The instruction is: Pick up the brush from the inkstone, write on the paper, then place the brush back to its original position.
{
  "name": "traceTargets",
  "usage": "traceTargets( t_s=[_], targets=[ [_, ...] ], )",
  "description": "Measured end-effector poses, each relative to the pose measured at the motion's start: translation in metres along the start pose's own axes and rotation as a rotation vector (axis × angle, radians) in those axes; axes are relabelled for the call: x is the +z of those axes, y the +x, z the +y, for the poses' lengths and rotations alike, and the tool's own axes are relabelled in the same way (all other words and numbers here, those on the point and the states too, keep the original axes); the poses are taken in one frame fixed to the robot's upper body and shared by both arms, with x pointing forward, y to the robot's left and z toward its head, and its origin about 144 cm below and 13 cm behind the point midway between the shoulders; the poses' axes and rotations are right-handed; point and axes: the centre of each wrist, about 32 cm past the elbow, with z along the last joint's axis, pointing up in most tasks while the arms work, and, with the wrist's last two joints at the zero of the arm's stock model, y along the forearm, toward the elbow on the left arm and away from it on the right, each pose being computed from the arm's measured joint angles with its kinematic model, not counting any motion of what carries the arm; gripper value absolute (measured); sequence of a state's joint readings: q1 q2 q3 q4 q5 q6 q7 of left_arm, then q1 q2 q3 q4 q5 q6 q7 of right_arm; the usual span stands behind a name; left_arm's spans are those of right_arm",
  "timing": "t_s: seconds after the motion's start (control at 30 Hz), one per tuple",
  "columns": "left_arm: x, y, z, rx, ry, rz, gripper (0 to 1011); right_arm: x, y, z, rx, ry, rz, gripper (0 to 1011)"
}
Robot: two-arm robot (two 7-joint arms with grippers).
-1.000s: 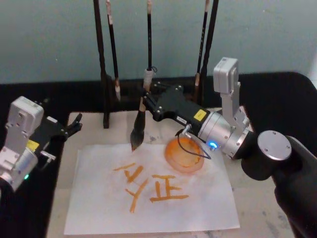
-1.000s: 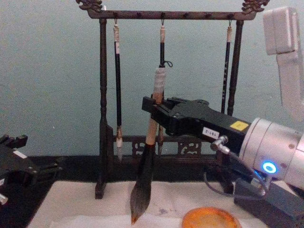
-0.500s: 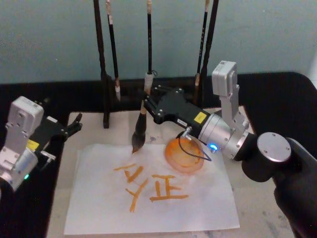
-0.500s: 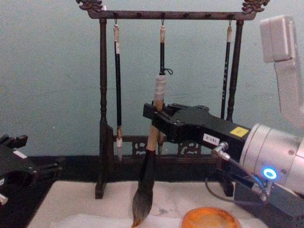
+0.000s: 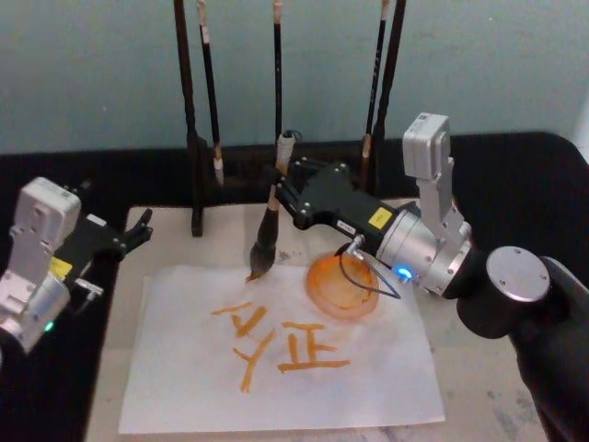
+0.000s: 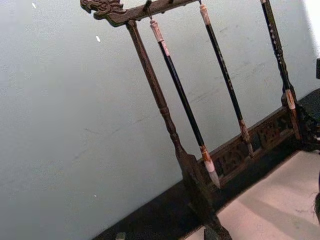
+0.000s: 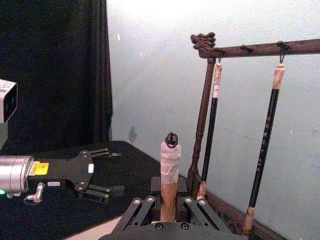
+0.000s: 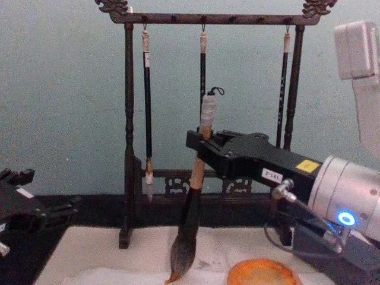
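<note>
My right gripper (image 5: 283, 191) is clamped on the brush (image 5: 268, 226), whose tip seems to touch the paper (image 5: 350, 387) at its far edge. My left gripper (image 5: 133, 232) sits open and empty off the paper's left side. To write well here I want light pressure and a near-upright handle, so the thin sheet does not drag or wrinkle.

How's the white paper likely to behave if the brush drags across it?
Probably floppy: the paper is a thin sheet with a wavy edge. Looks light, lying loose on the mat, so the brush in the right gripper may shift or wrinkle it.
</note>
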State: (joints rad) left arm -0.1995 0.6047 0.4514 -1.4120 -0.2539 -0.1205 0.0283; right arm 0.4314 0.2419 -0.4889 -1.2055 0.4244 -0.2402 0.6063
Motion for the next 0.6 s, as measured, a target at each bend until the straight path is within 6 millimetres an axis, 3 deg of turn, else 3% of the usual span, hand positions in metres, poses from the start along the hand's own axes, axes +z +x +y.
traceTargets(
  t_s=[0.6],
  targets=[
    [0.0,0.0,0.0,0.0,0.0,0.0,1009,0.004,-0.001,-0.012,-0.002,0.002,-0.006,177]
  ],
)
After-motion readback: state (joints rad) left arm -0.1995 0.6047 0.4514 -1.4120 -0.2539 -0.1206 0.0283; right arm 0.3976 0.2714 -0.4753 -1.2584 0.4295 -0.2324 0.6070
